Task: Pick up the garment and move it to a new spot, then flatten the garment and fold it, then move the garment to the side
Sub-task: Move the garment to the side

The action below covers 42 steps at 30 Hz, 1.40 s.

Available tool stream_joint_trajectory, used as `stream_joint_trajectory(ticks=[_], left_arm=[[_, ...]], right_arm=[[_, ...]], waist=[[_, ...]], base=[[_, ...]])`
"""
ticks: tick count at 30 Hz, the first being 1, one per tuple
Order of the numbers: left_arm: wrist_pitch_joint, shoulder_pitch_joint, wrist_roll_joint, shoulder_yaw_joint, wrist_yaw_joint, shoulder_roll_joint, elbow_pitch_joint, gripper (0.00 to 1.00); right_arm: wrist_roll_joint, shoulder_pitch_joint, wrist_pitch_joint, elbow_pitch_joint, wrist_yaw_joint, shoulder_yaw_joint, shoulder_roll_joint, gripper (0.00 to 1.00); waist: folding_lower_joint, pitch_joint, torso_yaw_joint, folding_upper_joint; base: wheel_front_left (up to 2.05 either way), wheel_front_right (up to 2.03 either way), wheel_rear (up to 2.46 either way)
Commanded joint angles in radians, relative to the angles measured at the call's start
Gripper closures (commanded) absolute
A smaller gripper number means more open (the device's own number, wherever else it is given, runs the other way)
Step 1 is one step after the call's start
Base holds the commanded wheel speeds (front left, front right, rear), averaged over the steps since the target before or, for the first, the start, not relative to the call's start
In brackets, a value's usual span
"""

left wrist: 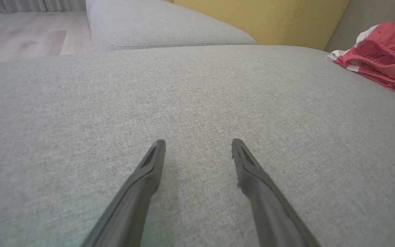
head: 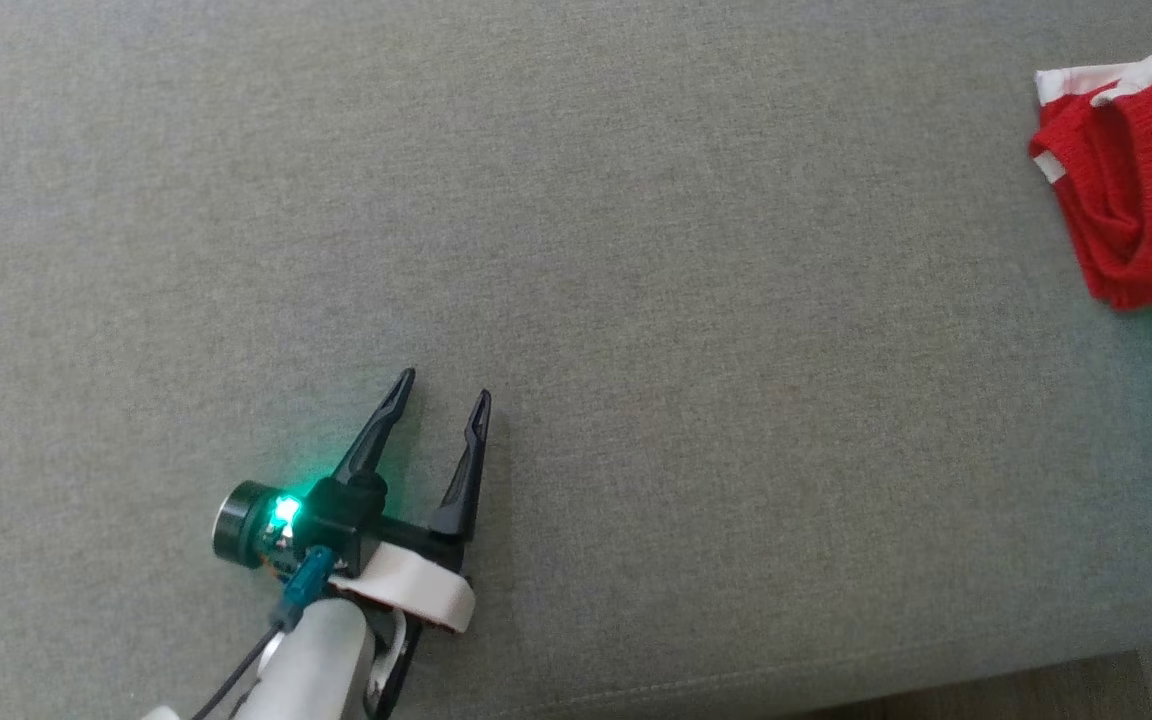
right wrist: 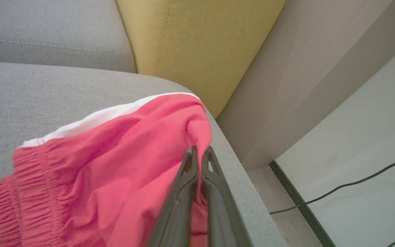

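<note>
1. My left gripper (head: pixel 446 388) is released, its fingers spread wide over the bare grey sofa cushion (head: pixel 636 250) and holding nothing.
2. My right gripper (right wrist: pixel 199 154) is clenched, its tips pinching a raised fold of the red garment (right wrist: pixel 98 164).
3. The garment bunches to the left of those right tips, at the cushion's edge, well apart from my left jaws and to their right.
4. A yellow backrest (right wrist: pixel 197 44) stands beyond my right tips.

Grey sofa seat (head: pixel 636 250) bears a red garment (head: pixel 1146 200), apparently shorts, at its edge.
</note>
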Motion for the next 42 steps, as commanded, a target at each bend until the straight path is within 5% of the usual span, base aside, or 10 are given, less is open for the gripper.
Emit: stream_joint_trajectory(ticks=[1,8,13,19,28,42], left_arm=[[-0.005,-0.02,-0.006,0.032,0.007,0.004,-0.019,0.0],[-0.005,-0.007,-0.025,0.057,0.035,0.004,-0.018,0.0],[-0.005,0.017,-0.028,0.102,0.068,0.004,-0.019,0.0],[-0.005,0.068,-0.033,0.157,0.094,0.004,-0.001,0.0],[-0.005,0.14,-0.039,0.224,0.117,0.004,0.025,0.0],[-0.005,0.214,-0.055,0.289,0.139,0.004,0.014,0.0]], right_arm=[[-0.009,-0.041,-0.023,-0.03,-0.001,0.007,-0.03,0.0],[0.009,-0.081,-0.096,0.018,-0.001,0.045,0.01,0.0],[0.13,-0.058,-0.101,-0.031,-0.001,0.231,0.136,0.0],[0.352,0.149,-0.101,-0.176,-0.001,0.444,0.216,0.0],[0.638,0.433,-0.101,-0.303,-0.001,0.656,0.224,0.0],[0.776,0.642,-0.102,-0.428,-0.001,0.765,0.225,0.0]], waist=[[0.0,-0.004,0.003,0.0],[0.0,-0.05,0.016,0.0],[0.0,-0.105,0.032,0.0],[0.0,-0.191,0.066,0.0],[0.0,-0.28,0.102,0.0],[0.0,-0.362,0.108,0.0]], base=[[0.0,0.0,0.0],[0.0,0.0,0.0],[0.0,0.0,0.0],[0.0,0.0,0.0],[0.0,0.0,0.0],[0.0,0.0,0.0]])
